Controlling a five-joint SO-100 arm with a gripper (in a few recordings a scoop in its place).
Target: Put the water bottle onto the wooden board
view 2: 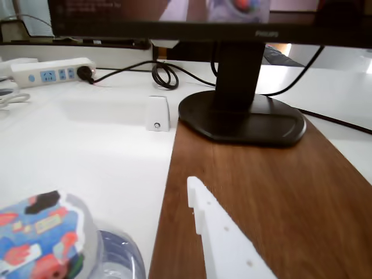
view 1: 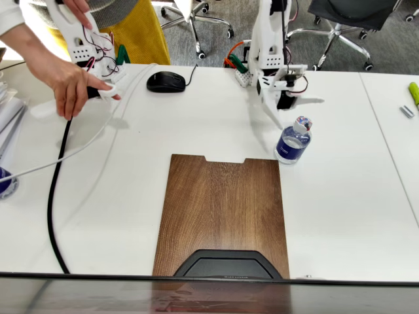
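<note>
The water bottle stands upright on the white table, just off the far right corner of the wooden board. My gripper hangs open right behind the bottle, one jaw pointing down at its left side and the other sticking out to the right. Nothing is held. In the wrist view the bottle's white cap with red-blue marks fills the lower left, beside one white finger that lies over the wooden board.
A black monitor base sits on the board's near end. A black mouse lies at the back of the table, with a person's hand at the far left. A black cable runs down the left side. A power strip lies at the far left of the wrist view.
</note>
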